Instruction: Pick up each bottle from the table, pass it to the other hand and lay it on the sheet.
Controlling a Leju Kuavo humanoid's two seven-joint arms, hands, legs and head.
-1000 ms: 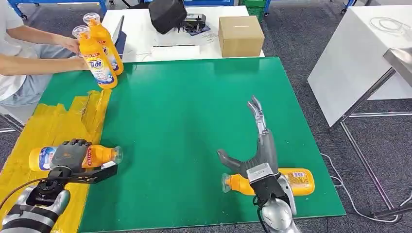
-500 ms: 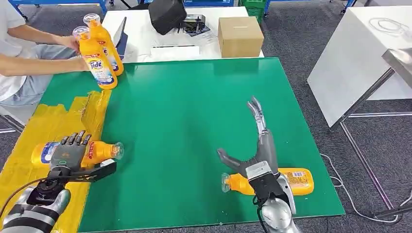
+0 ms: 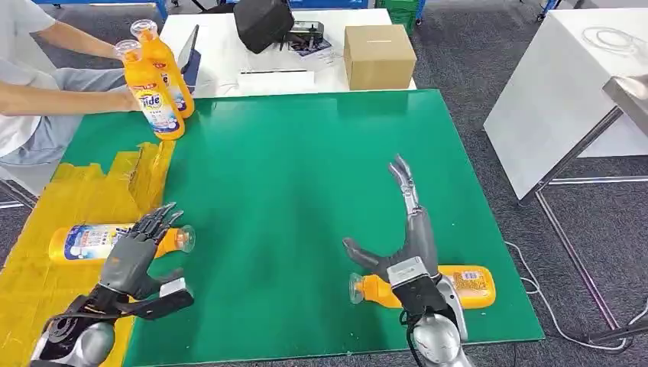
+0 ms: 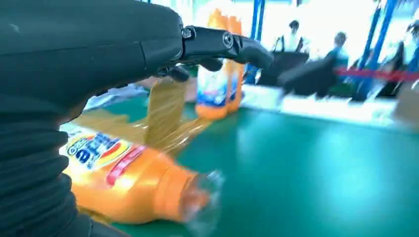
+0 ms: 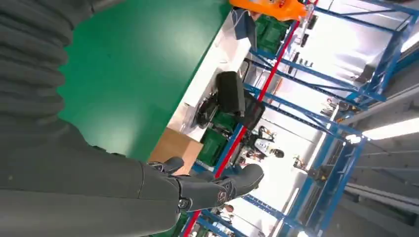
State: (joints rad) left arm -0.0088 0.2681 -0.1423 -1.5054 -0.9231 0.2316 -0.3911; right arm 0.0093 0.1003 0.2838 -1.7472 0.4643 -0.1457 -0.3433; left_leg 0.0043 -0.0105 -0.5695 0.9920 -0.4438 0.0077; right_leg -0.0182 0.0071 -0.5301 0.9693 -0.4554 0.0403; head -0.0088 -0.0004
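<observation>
Over on the left, a person's arm (image 3: 61, 99) reaches in from the edge and a hand rests against two upright orange bottles (image 3: 153, 80) standing together at the far left corner of the green counter (image 3: 306, 176). Below them a crinkled yellow sheet (image 3: 69, 199) runs along the left side of the counter. On that sheet an orange bottle (image 3: 95, 241) lies on its side, its clear cap pointing right and reaching just over the sheet's edge onto the green. The left robot hand (image 3: 137, 256) hovers above the neck end of this bottle with its fingers spread apart, holding nothing; from the wrist camera the bottle (image 4: 128, 182) lies just under the dark fingers (image 4: 222, 44), and I cannot see any of them touching it. Moving right, the middle of the green top is bare surface. Toward the near right, the right robot hand (image 3: 401, 237) is stretched flat, fingers pointing away from the robot and thumb splayed to the left, gripping nothing. Directly beneath its wrist lies another orange bottle (image 3: 466, 287) on its side on the green, cap toward the left, close to the counter's near edge. Behind the counter stands a white table (image 3: 229, 53) with a brown cardboard box (image 3: 378, 55) and a black bag (image 3: 264, 23) on it.
</observation>
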